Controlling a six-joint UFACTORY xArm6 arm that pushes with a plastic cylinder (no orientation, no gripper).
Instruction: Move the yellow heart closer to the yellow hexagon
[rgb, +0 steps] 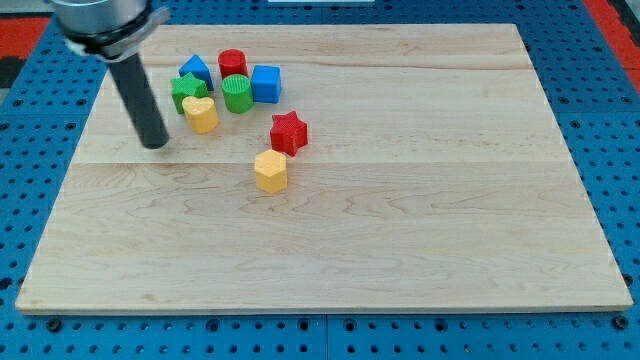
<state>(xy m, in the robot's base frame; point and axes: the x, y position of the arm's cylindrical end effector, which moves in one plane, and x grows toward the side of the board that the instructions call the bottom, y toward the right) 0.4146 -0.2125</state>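
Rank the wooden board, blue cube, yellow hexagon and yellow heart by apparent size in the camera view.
1. Wooden board, by far the largest.
2. Blue cube.
3. Yellow hexagon and yellow heart: alike; the hexagon sits nearer the view's bottom, so unranked.

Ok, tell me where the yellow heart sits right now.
The yellow heart sits in the view's upper left, touching the green star, just right of my tip.
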